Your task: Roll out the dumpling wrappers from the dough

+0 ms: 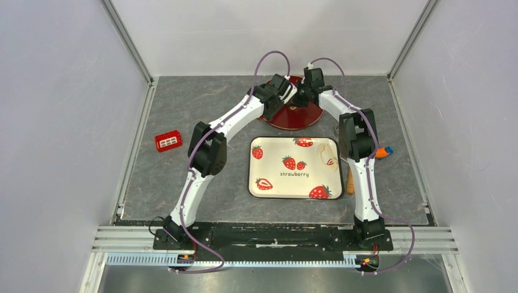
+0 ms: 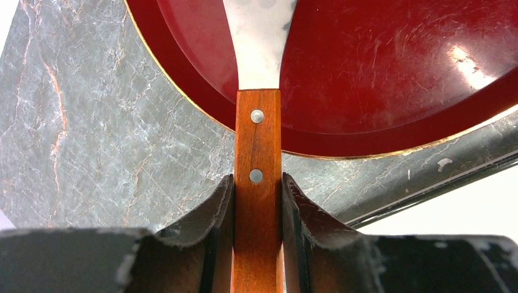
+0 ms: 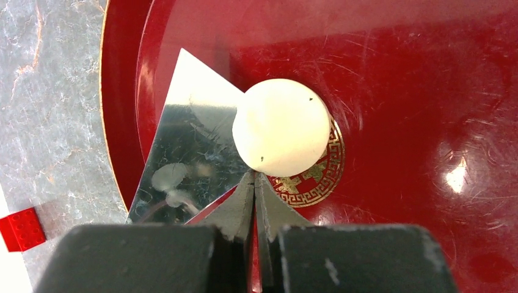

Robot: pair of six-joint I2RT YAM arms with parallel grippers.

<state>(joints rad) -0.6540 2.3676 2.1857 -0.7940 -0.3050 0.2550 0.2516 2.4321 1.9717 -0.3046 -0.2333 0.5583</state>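
One dumpling wrapper, a thin round pale cream disc, lies on the red plate. Its left part rests on the metal blade of a spatula, its right part over the plate's gold emblem. My right gripper is shut, its tips at the disc's near edge; whether they pinch it I cannot tell. My left gripper is shut on the spatula's wooden handle, with the blade reaching onto the plate. From above, both grippers meet over the plate and hide the wrapper.
A strawberry-print tray sits in front of the plate with a pale dough scrap at its right side. A wooden rolling pin and an orange and blue tool lie right of it. A red brick lies left.
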